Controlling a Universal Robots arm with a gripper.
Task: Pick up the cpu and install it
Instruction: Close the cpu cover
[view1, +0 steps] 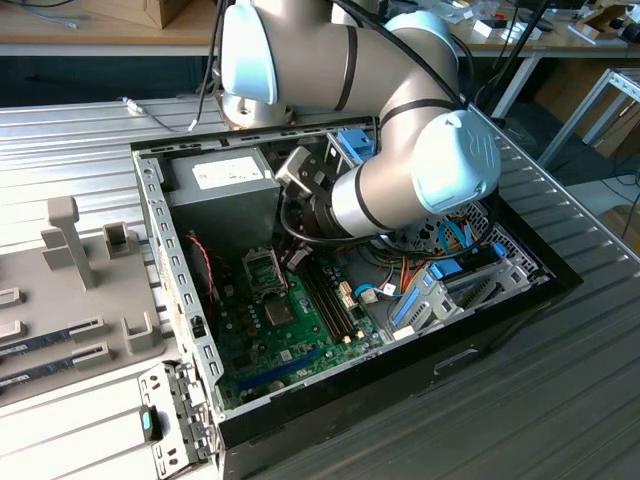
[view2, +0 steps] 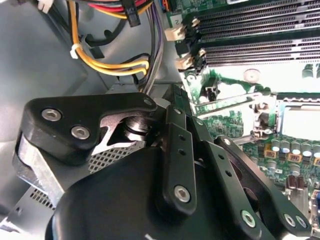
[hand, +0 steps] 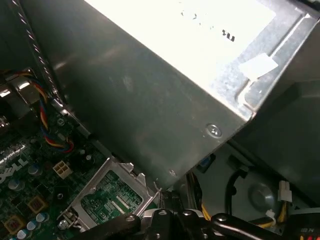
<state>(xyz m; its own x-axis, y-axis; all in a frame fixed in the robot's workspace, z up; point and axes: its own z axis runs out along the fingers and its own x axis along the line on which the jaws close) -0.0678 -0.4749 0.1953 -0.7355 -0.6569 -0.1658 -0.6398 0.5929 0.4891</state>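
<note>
My gripper (view1: 297, 260) reaches down into the open computer case, just beside the square metal socket frame (view1: 264, 270) on the green motherboard (view1: 285, 335). In the second wrist view the black fingers (view2: 175, 145) come together at the gripper's tip (view2: 172, 100). Nothing sits between them. The socket frame (view2: 295, 120) lies a short way off, its lever (view2: 225, 104) raised. In the first wrist view the gripper (hand: 165, 202) hangs next to the frame (hand: 110, 195), apart from it.
The grey power-supply box (view1: 225, 180) stands close behind the gripper and looms large in the first wrist view (hand: 165, 85). Black memory slots (view1: 330, 300) run beside the socket. Coloured cable bundles (view2: 115, 62) hang nearby. A grey tray (view1: 70, 300) with memory sticks lies outside the case.
</note>
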